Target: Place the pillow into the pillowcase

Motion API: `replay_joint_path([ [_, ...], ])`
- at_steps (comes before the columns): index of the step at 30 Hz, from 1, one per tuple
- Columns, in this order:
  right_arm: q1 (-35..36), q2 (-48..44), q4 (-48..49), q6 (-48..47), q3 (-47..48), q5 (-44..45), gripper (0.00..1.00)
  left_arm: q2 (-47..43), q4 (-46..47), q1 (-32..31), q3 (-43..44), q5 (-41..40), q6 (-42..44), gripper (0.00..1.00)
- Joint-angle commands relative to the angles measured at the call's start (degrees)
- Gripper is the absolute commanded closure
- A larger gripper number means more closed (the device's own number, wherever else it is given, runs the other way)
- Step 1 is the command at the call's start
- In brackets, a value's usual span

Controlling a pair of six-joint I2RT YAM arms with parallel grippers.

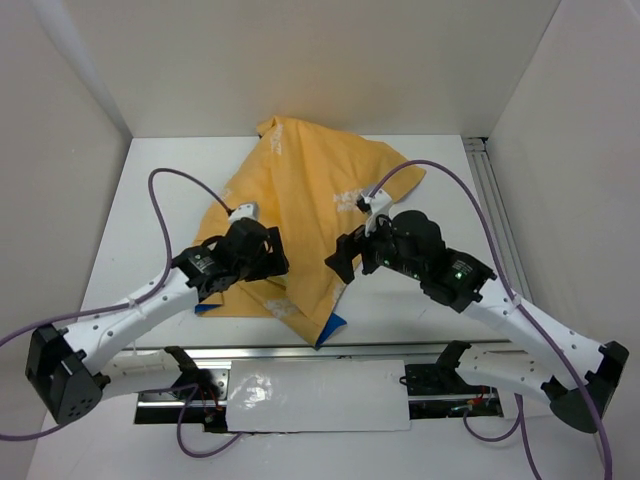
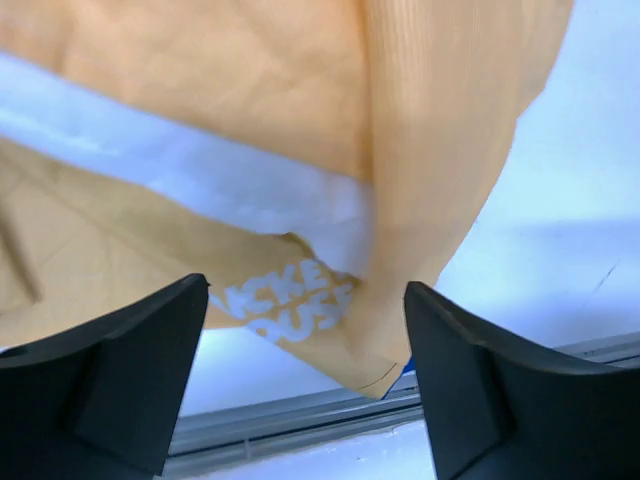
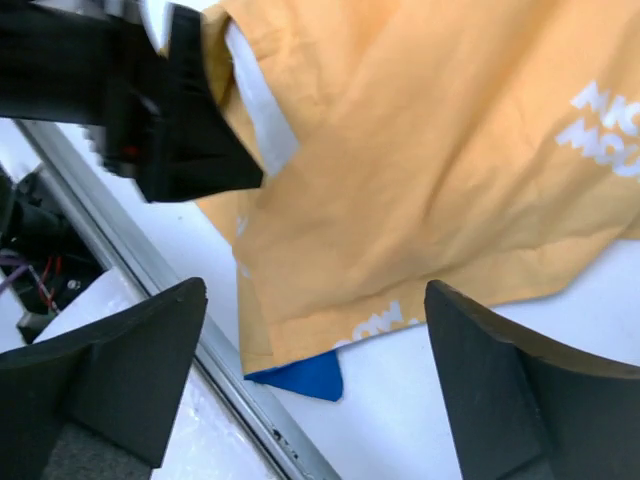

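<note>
Top external view: the flat white table [image 1: 150,200] carries the orange-yellow floppy fabric pillowcase [image 1: 310,200], lying crumpled and spread across the middle and reaching toward the back wall. I cannot make out the pillow from up here. On the left wrist camera, a soft white band of pillow [image 2: 200,170] shows between two orange layers of the pillowcase [image 2: 450,150], so at least part of it sits inside the case; how much, I cannot tell. The right wrist camera catches the same white strip [image 3: 262,110] at a slit in the cloth [image 3: 430,170], close beside the other arm's black fingers. Both arms reach in from the near edge and meet over the near half of the fabric. I see the left gripper [image 1: 268,258] with its fingers [image 2: 130,350] spread wide and nothing pinched between them; cloth hangs just beyond the tips. I see the right gripper [image 1: 345,258] likewise gaping wide, fingers [image 3: 120,360] well apart, holding nothing and hovering above the case's right edge. A long grey metal rail [image 1: 300,350] runs along the near side of the table. A bright blue corner [image 3: 305,375] of the case's underside pokes out at the near edge, just beside the rail. White lettering [image 2: 290,300] is printed on the orange cloth.
</note>
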Motion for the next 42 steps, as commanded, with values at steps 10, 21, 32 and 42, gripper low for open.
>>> replay_joint_path([
  [10, -3.58, 23.21, 16.21, 0.48, 9.75, 25.19, 0.00, 2.40, -10.51, 15.51, -2.69, 1.25, -9.57, 0.20],
  [21, -19.87, 69.80, 15.62, -4.00, 43.18, -0.75, 0.04, 7.22, 8.03, 31.51, -4.46, 12.25, 0.97, 0.46],
  [32, -28.56, 61.92, 25.27, 6.72, 13.52, 3.72, 0.13, 33.67, 10.60, 33.20, 17.06, 15.67, 8.71, 1.00],
  [42, -22.78, 42.70, 14.92, 2.78, 7.07, 16.63, 0.13, 35.31, 10.15, 27.92, 32.12, 19.19, 16.98, 0.92],
])
